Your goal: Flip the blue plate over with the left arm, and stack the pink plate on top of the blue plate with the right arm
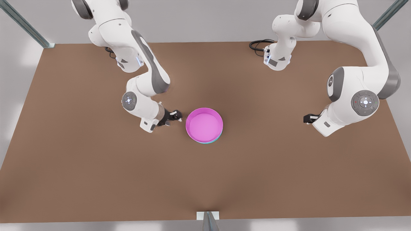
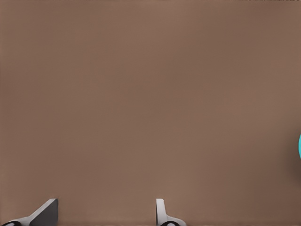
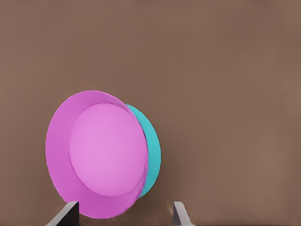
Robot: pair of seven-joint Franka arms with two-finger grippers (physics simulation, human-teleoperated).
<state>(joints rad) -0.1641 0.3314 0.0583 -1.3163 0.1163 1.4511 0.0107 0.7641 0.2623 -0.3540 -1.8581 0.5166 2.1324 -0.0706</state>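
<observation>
**Inspector:** Where do the plates stand?

**Assistant:** The pink plate [image 1: 204, 124] sits open side up on the blue plate [image 1: 213, 141], near the middle of the brown table [image 1: 96, 166]. Of the blue one, a thin cyan edge shows below the pink rim in the front view. In the right wrist view the pink plate [image 3: 101, 153] covers most of the blue plate [image 3: 151, 150].

**Inspector:** The right gripper?

**Assistant:** The right gripper [image 1: 177, 115] is low over the table, just beside the stack on the front view's left, apart from the pink rim. Its fingers [image 3: 70, 213] are spread and hold nothing.

**Inspector:** The left gripper?

**Assistant:** The left gripper [image 1: 307, 118] hangs well apart from the stack, on the front view's right. Its fingers [image 2: 162, 212] are parted over bare table, empty. A sliver of the blue plate [image 2: 299, 146] shows at that view's edge.
</observation>
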